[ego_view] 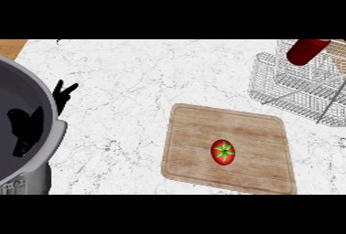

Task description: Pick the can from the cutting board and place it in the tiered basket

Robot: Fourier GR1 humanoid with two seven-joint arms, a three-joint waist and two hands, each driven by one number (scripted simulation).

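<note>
While one can (307, 51) sits in one tiered basket (297, 91), one tomato (223, 152), one cutting board (202, 132).

White marble kitchen counter seen from steeply above

The countertop (135, 77) is white stone run through with fine grey veins, and it fills almost the whole view under soft, even light that throws only faint shadows. At the upper left corner a small wedge of warm brown wood surface (11, 47) meets the marble along a slanted edge; whether it is floor or another piece of furniture cannot be told.
</note>
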